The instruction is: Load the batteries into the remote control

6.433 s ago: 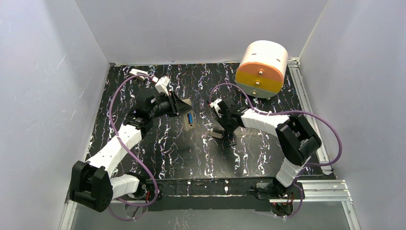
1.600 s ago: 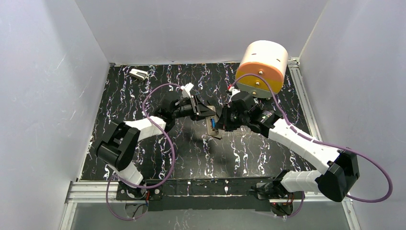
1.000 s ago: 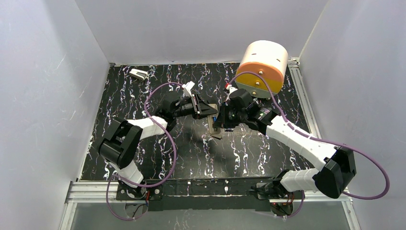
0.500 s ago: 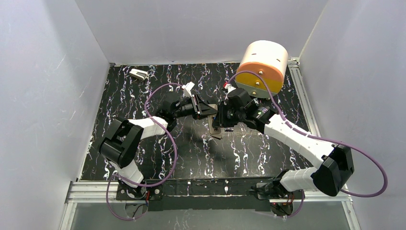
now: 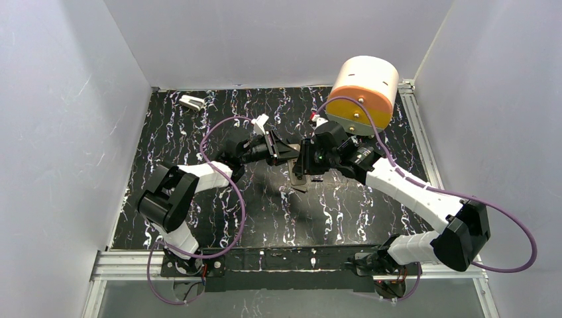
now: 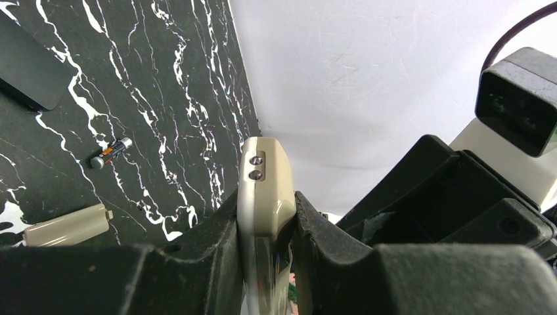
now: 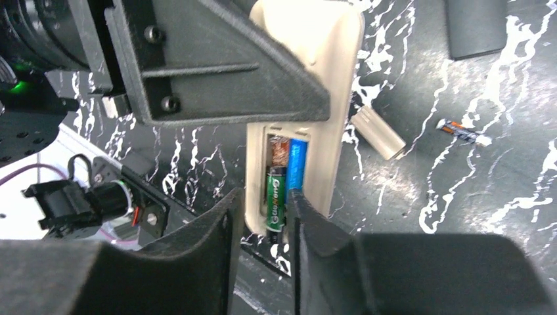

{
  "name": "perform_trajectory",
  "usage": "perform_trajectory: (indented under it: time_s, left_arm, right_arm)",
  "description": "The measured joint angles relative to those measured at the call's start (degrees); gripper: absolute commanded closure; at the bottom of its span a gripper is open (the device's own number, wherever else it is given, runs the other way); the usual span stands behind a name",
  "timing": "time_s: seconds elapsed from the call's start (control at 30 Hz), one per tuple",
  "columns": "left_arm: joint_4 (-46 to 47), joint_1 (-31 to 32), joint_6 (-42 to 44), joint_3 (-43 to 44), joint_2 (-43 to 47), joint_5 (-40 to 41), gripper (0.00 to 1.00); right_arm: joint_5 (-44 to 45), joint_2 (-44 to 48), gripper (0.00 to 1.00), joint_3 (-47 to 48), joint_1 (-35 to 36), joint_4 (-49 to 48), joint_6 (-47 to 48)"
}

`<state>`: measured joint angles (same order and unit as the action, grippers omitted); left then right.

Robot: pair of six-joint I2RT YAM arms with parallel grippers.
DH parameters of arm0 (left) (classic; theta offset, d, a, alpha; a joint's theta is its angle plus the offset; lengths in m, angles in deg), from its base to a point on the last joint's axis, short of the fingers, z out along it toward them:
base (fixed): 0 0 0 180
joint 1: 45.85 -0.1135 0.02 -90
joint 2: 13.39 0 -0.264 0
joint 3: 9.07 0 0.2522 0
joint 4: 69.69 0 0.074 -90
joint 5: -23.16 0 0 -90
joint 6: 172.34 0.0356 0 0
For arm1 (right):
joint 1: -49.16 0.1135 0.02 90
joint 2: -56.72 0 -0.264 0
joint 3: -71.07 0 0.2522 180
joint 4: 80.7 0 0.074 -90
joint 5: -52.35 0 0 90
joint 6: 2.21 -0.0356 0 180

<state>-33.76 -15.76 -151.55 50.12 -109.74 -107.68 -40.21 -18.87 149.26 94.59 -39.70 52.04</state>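
My left gripper [image 5: 281, 154] is shut on the upper end of the white remote control [image 5: 296, 173], holding it above the table; its fingers clamp the remote's sides in the left wrist view [image 6: 266, 187]. The back compartment is open, with a blue battery [image 7: 297, 167] seated inside. My right gripper [image 7: 265, 211] is opening around a green battery [image 7: 276, 200], which lies in the slot beside the blue one with its lower end sticking out past the remote's edge. A spare battery [image 7: 463, 131] lies on the table.
The cream battery cover [image 7: 378, 133] lies on the table near the spare battery. A long flat black strip [image 7: 476, 26] lies beyond them. A large orange-and-white cylinder [image 5: 363, 93] stands at the back right, and a small white-and-grey block [image 5: 192, 102] at the back left.
Both arms have come together mid-table since the earliest frame. Over the last second my right gripper edged slightly left against the remote; my left gripper barely moved.
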Motion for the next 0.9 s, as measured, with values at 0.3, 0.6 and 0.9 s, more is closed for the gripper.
perform_trajectory:
  time_s: [0.3, 0.6, 0.9]
  left_arm:
    - [0.57, 0.15, -1.55, 0.0, 0.0, 0.7, 1.0]
    - [1.31, 0.15, -6.03, -0.09, 0.02, 3.26, 1.0]
    - [5.01, 0.15, -19.98, -1.4, 0.59, 10.05, 1.0]
  right_arm:
    - [4.37, 1.22, 0.57, 0.52, 0.13, 0.07, -1.18]
    - [9.14, 8.52, 0.21, -3.67, -0.04, -4.7, -5.14]
    - [12.98, 22.23, 0.04, -19.34, -0.04, -24.09, -16.48]
